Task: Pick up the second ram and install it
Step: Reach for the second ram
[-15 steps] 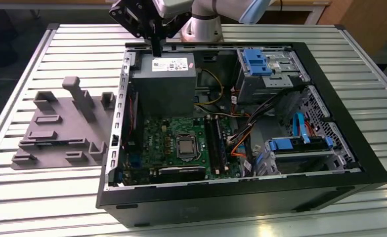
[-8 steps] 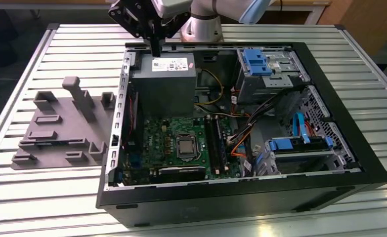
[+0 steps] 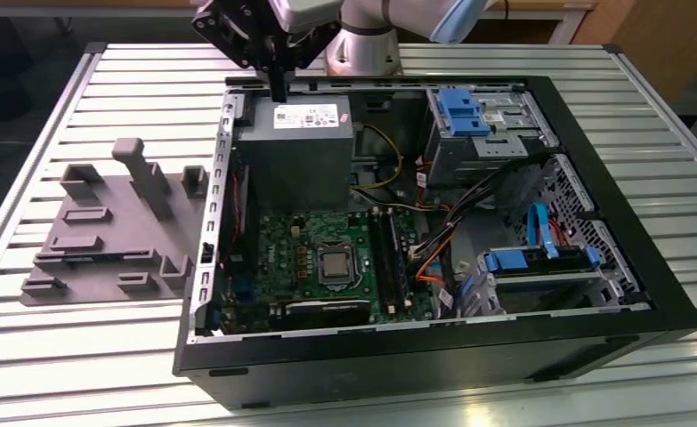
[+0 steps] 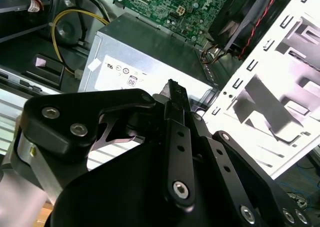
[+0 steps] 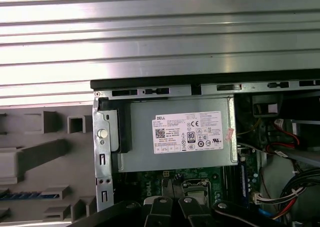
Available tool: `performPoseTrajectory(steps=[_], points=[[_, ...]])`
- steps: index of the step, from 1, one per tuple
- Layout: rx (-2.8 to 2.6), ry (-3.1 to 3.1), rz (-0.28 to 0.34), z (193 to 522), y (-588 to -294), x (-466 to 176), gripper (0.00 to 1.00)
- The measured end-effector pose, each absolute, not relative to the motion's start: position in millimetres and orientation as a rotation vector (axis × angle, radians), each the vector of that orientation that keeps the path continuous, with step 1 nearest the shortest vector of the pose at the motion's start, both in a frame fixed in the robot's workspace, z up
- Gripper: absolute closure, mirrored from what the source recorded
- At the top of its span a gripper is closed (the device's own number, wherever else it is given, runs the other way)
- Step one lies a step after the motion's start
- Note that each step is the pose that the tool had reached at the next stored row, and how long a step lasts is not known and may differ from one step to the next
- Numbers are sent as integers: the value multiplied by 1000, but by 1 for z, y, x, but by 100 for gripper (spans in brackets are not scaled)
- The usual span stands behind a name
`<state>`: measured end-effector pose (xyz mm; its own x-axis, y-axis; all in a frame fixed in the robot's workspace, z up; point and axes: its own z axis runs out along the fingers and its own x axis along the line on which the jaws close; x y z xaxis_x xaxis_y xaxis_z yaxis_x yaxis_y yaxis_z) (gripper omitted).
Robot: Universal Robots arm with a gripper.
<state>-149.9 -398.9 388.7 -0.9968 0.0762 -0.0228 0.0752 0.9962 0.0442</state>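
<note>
The second ram is a thin blue-green strip standing on its long edge in a slot of the grey holder, outside the case on the exterior view's left. My gripper hangs over the back rim of the open computer case, just above the grey power supply and well away from the holder. Its fingers point down, pressed together with nothing between them. The black memory slots run along the green motherboard beside the processor socket.
The case stands on a slatted metal table. Blue drive brackets and bundled cables fill the case's right half in the exterior view. A tall grey post rises from the holder. The arm's base stands behind the case.
</note>
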Motion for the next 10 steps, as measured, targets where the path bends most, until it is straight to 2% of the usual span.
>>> performPoseTrajectory(steps=[10], points=[[118, 3114, 68, 389, -399, -153, 89]])
